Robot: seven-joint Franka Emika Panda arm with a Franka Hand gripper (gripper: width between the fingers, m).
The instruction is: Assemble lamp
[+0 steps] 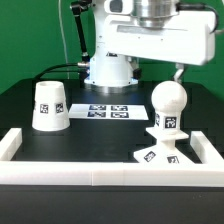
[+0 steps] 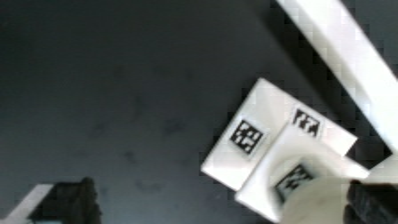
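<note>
The white bulb (image 1: 168, 104) stands upright on the flat square base (image 1: 163, 153) at the exterior view's right, near the front rail. The cone shade (image 1: 48, 105) stands apart at the exterior view's left. My gripper (image 1: 177, 72) hangs just above the bulb. In the wrist view my gripper (image 2: 217, 205) is open, with its dark fingers (image 2: 63, 200) far apart. The tagged base (image 2: 263, 130) lies below it. The bulb's round top (image 2: 329, 185) shows close to one finger, inside the gap. Nothing is held.
The marker board (image 1: 108, 112) lies on the black table between the shade and the base. White border rails (image 1: 100, 172) run along the front and sides, and one (image 2: 347, 50) passes close to the base. The robot's pedestal (image 1: 108, 70) stands at the back.
</note>
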